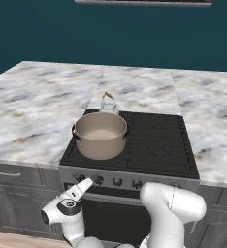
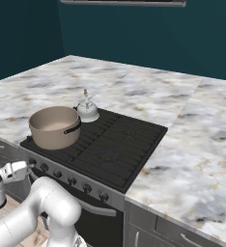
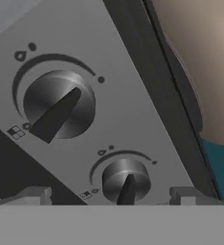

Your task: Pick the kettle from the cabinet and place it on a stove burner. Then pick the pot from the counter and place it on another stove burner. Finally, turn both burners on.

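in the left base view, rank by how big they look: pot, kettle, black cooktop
1. black cooktop
2. pot
3. kettle, clearly smallest, though it sits farther back, so distance shrinks it a little.

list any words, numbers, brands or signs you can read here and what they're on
No words, numbers or brand names are readable.
Stove front panel: small droplet-like marks and dots along the arc above each knob, no lettering.
Small grid icon beside each knob: a symbol, four squares with one filled in.
Pot and kettle: no markings visible.
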Tool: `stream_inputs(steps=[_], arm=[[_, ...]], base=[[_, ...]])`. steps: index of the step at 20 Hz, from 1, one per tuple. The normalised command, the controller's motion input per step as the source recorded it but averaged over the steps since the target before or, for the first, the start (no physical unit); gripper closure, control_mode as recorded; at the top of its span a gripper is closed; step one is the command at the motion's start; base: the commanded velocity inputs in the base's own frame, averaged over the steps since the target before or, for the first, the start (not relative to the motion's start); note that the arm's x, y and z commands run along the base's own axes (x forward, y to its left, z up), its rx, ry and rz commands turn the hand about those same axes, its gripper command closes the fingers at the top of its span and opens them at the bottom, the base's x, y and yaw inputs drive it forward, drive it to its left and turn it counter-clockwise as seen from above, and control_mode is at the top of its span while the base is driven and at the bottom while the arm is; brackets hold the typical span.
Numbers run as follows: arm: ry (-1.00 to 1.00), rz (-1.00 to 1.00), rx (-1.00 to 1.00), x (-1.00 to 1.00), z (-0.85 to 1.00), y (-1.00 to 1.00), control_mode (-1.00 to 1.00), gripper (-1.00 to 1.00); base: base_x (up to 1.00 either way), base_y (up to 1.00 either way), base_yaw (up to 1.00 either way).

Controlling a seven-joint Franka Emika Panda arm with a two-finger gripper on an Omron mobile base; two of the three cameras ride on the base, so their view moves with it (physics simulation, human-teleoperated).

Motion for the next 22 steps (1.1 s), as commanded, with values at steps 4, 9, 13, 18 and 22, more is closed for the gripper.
stream_inputs(steps=[4, 9, 13, 18, 22], arm=[[-0.05, 0.0, 0.0, -0.07, 0.0, 0.38, -1.0, -1.0], [-0.02, 0.01, 0.04, -0.02, 0.0, 0.16, -1.0, -1.0], [-0.07, 0.0, 0.13, 0.06, -0.01, 0.0, -1.0, -1.0], [-0.13, 0.0, 0.11, 0.08, -0.06, 0.04, -1.0, -1.0], [-0.16, 0.0, 0.08, 0.06, -0.13, 0.13, -1.0, -1.0]], base=[[0.0, 0.0, 0.0], [0.0, 0.0, 0.0], [0.0, 0.0, 0.0], [0.0, 0.0, 0.0], [0.0, 0.0, 0.0]])
